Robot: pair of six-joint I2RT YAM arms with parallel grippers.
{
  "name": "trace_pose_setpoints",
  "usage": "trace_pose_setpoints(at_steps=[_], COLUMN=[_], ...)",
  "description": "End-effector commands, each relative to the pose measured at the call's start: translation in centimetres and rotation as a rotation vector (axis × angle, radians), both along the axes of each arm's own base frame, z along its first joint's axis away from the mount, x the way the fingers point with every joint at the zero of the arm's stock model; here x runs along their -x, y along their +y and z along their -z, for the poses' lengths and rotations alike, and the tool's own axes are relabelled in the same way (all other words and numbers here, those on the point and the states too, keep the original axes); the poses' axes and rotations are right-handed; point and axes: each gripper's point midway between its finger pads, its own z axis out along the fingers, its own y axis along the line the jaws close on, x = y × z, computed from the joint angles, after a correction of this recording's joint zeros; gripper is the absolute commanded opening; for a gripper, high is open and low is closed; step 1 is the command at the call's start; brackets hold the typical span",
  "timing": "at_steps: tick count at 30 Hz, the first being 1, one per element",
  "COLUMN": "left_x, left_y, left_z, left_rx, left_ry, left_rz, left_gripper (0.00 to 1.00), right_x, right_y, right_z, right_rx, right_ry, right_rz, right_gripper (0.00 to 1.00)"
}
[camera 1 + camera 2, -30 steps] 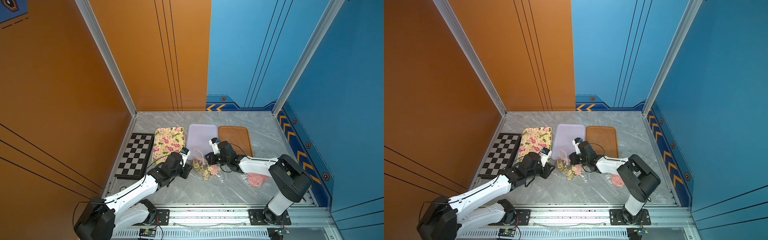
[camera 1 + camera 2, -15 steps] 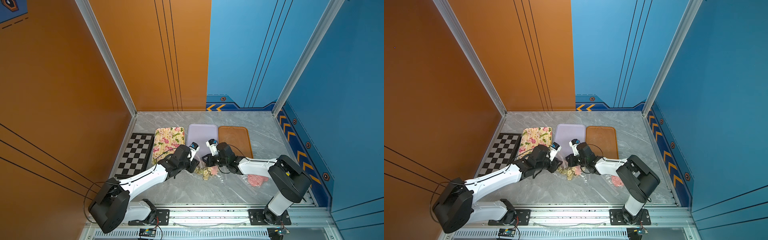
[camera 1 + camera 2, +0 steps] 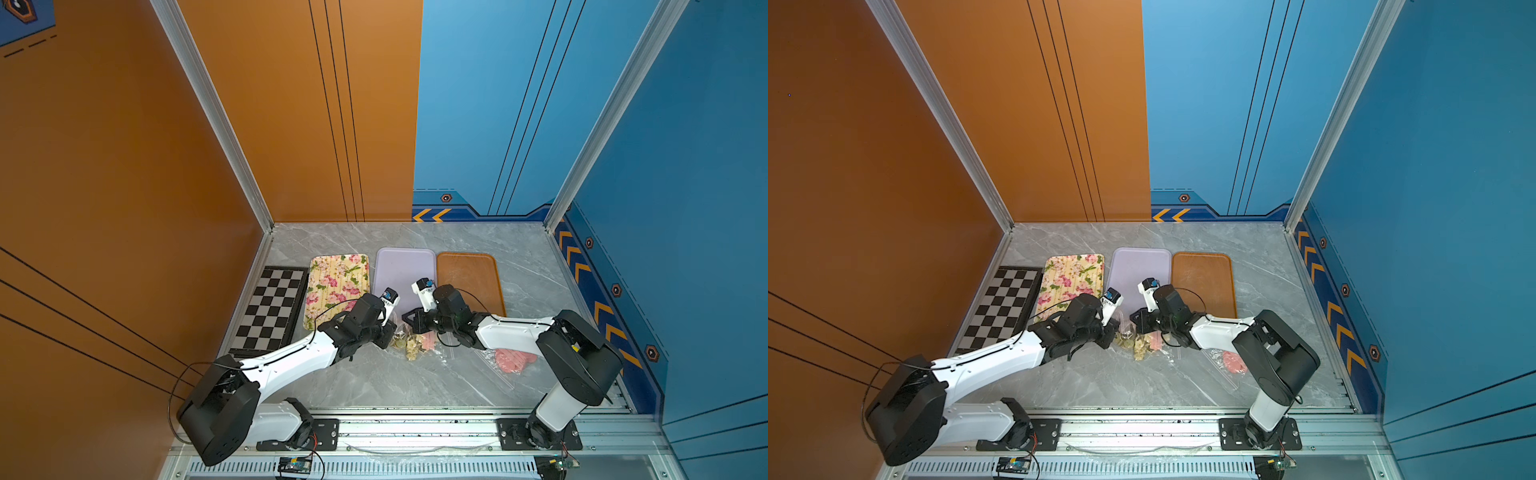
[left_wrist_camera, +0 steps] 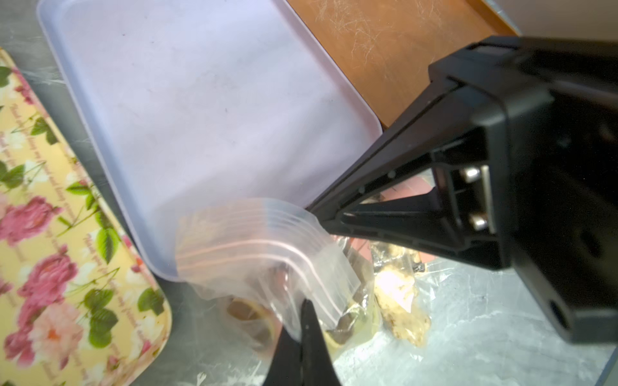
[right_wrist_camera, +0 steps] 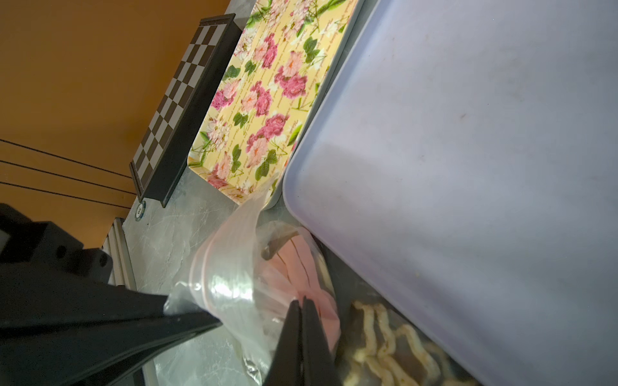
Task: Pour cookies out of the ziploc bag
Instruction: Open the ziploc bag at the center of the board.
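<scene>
**Left arm advanced to the bag mouth; both grippers clamped on film**

Since a second ago the left arm has stretched forward from beside the floral tray. Its gripper, then apart, has come together on the bag, while the right arm has barely shifted.

Top views.
- Surface and room: grey veined marble-look tabletop (image 3: 395, 382), smooth. Flat orange panels stand at left and rear, blue panels at right.
- Across the rear of the tabletop:
  - black-and-silver chequered board (image 3: 270, 307);
  - rectangular floral tray, yellow ground with pink roses (image 3: 338, 282);
  - matt lilac plastic tray (image 3: 403, 266);
  - brown wood-grain tray (image 3: 469, 274).
- Grippers: left gripper (image 3: 392, 331) and right gripper (image 3: 406, 319) meet just in front of the lilac tray.
- Task items: both grippers are at the clear ziploc bag (image 3: 415, 347), which lies crumpled on the marble. The cookies (image 3: 411, 352) are still inside.
- Other: second clear bag of pink discs (image 3: 513, 360), lying near the right arm.

Left wrist.
- Left gripper (image 4: 302, 320): black tapered jaws pressed together, pinching the bag's ribbed zip band (image 4: 267, 240).
- Right gripper (image 4: 316, 214): holds the band's other end.
- A brown round cookie (image 4: 247, 310) shows through the film.

Right wrist.
- Right gripper (image 5: 301, 310): jaws together on thin glossy film (image 5: 227, 267).
- Pink pieces (image 5: 301, 267) sit within the film.
- Cream-and-dark scalloped cookies (image 5: 384, 334) lie under film alongside, against the lilac tray's rim (image 5: 301, 187).
</scene>
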Motion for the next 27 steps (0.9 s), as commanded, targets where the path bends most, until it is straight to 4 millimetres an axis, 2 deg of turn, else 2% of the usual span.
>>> trace_pose_setpoints(at_steps=[1, 4, 9, 20, 25, 27], left_x=[0.3, 1.0, 1.7, 2.0, 1.9, 1.9], left_y=[2.8, 4.3, 5.7, 6.7, 8.0, 8.2], left_z=[0.1, 0.7, 1.3, 1.2, 0.9, 0.6], left_rx=[-0.021, -0.016, -0.018, -0.005, -0.01, 0.0], left_ry=[-0.027, -0.019, 0.003, 0.005, -0.018, -0.026], left_rz=[-0.126, -0.177, -0.22, -0.247, -0.313, -0.327], left_gripper=[0.0, 0.0, 0.0, 0.0, 0.0, 0.0], right_x=[-0.2, -0.6, -0.8, -1.3, -1.3, -2.2], right_y=[-0.8, -1.6, -2.0, -3.5, -4.1, -5.3], right_z=[0.3, 0.7, 1.0, 1.9, 2.4, 2.7], right_rx=[0.036, 0.065, 0.082, 0.147, 0.171, 0.174], right_ry=[-0.012, -0.008, -0.002, 0.011, 0.028, 0.034], right_rz=[0.023, 0.061, 0.077, 0.135, 0.168, 0.207], right_gripper=[0.0, 0.0, 0.0, 0.0, 0.0, 0.0])
